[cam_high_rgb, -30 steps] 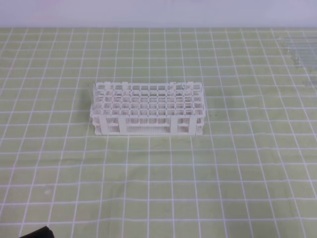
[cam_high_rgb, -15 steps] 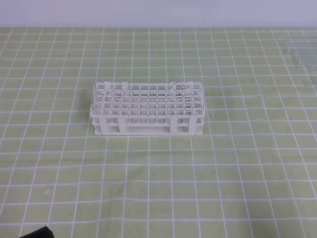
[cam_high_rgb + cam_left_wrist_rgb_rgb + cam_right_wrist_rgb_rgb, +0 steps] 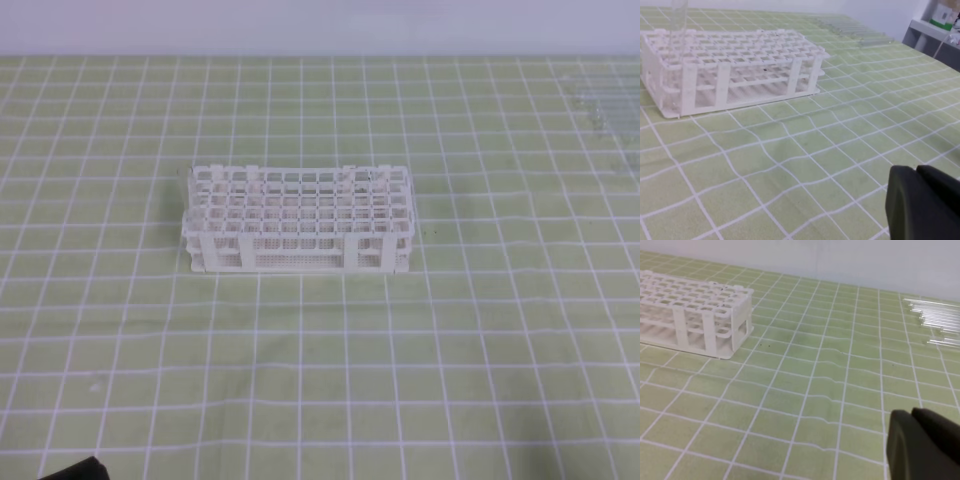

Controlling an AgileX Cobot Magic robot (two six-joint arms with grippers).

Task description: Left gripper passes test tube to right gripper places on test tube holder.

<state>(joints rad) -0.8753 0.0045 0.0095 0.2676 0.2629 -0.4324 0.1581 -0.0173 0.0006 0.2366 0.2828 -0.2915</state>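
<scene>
The white test tube holder (image 3: pixel 297 220) stands in the middle of the green checked mat, also seen in the left wrist view (image 3: pixel 730 60) and the right wrist view (image 3: pixel 690 310). A clear test tube (image 3: pixel 679 14) appears to stand upright in the rack's near left corner hole. My left gripper (image 3: pixel 916 172) is shut and empty, low over the mat and well short of the rack. My right gripper (image 3: pixel 912 415) is also shut and empty, to the right of the rack and apart from it. Neither claw shows in the high view.
Several clear glass tubes (image 3: pixel 935 320) lie side by side on the mat at the back right (image 3: pixel 605 100), also visible in the left wrist view (image 3: pixel 855 30). A black piece of the left arm (image 3: pixel 70 468) pokes in at the bottom left edge. A shelf (image 3: pixel 935 35) stands beyond the mat.
</scene>
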